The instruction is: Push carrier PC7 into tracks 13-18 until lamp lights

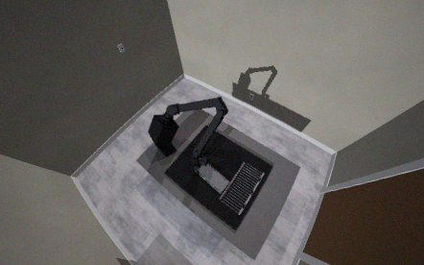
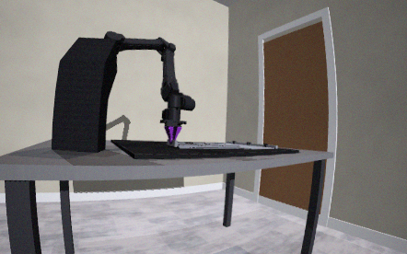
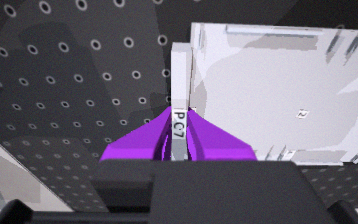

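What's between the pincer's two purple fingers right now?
The carrier's upright handle, labelled PC7, is clamped between the pincer's purple fingers. The wrist view shows it.

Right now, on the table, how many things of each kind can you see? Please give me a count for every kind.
Robot arm: 1, its gripper shut on the handle of the carrier
Carrier PC7: 1
Loading rails: 1
Black perforated board: 1
Total: 4
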Tool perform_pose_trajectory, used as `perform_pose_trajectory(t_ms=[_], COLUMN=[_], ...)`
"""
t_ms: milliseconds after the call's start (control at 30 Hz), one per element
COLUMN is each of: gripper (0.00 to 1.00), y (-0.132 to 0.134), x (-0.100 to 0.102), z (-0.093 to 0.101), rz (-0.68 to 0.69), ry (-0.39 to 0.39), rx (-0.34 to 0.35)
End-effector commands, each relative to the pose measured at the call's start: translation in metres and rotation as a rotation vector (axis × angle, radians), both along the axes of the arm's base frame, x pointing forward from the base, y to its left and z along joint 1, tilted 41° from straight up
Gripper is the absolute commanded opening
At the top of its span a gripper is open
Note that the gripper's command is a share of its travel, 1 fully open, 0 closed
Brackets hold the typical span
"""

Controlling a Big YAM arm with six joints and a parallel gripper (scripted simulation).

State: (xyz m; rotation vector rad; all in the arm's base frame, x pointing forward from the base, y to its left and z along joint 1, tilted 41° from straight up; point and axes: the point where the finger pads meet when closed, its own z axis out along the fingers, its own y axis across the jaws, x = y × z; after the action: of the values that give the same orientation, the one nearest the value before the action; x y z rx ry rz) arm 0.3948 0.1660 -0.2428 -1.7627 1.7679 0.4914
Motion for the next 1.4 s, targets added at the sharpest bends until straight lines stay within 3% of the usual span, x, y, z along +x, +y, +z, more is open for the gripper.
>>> perform_pose_trajectory(t_ms=[0, 367, 467, 600, 1367], gripper=[0.0, 0.0, 0.0, 0.0, 0.0], y=[-0.001, -0.01, -0.002, -0.013, -0.024], x=[0.007, 0.007, 0.008, 0.006, 0.002], z=[0.009, 0.001, 0.007, -0.002, -0.015], rz=[0.048, 0.03, 0.048, 0.03, 0.029], ry=[-0.067, -0.053, -0.067, -0.047, -0.032], rx=[0.001, -0.001, 0.0, -0.002, -0.008])
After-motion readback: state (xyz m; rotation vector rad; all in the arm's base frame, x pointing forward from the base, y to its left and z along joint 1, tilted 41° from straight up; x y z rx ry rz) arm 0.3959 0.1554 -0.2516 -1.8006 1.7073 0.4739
